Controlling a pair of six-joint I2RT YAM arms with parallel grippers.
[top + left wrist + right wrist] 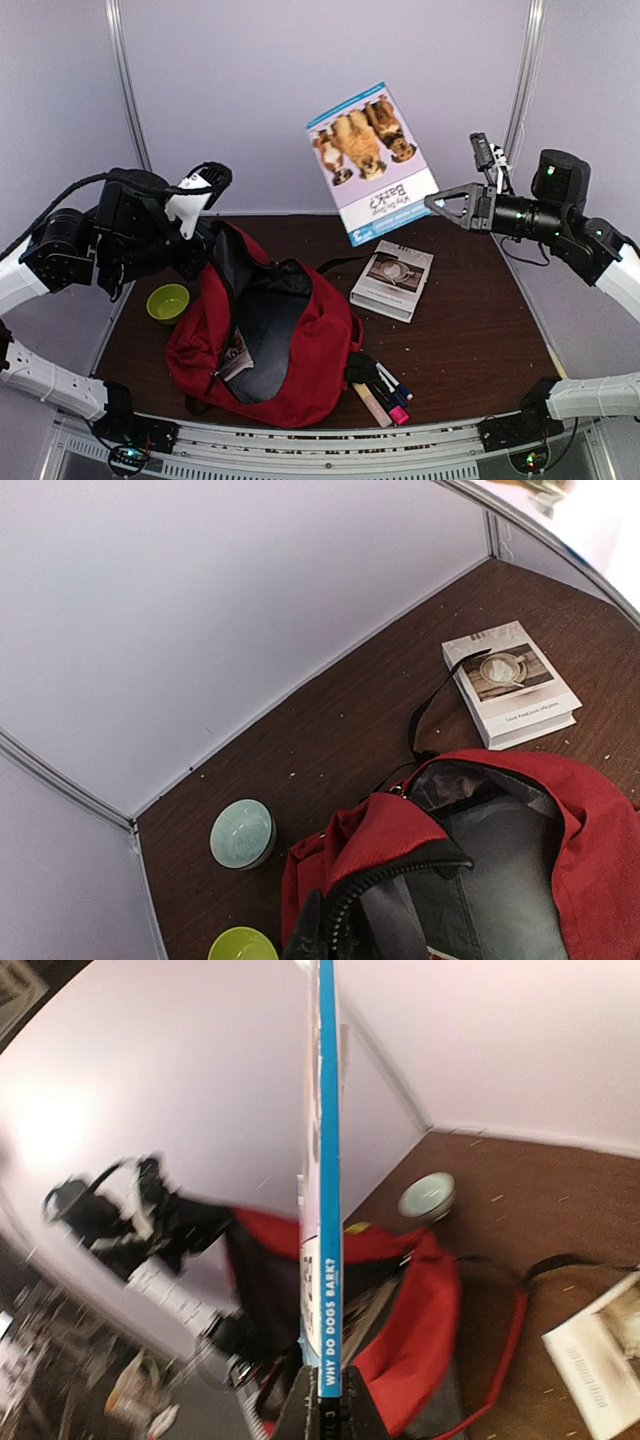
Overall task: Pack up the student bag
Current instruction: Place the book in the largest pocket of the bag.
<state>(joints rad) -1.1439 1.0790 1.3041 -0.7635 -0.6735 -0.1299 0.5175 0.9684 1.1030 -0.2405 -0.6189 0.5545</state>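
The red student bag (300,345) lies open in the middle of the table, its grey lining showing. My left gripper (212,238) is shut on the bag's zipper edge (400,875) and holds that flap raised; its dark fingertips (318,930) sit at the bottom of the left wrist view. My right gripper (432,200) is shut on a blue-edged dog book (368,160), held upright in the air above and behind the bag. In the right wrist view the book's spine (329,1210) rises from the gripper (328,1412), with the bag (425,1300) below. A small printed item (237,355) lies inside the bag.
A white book with a coffee-cup cover (392,280) lies right of the bag. A green bowl (168,302) sits left of the bag, and a teal bowl (242,833) stands behind it. Markers (385,390) lie at the bag's near right corner. White walls surround the table.
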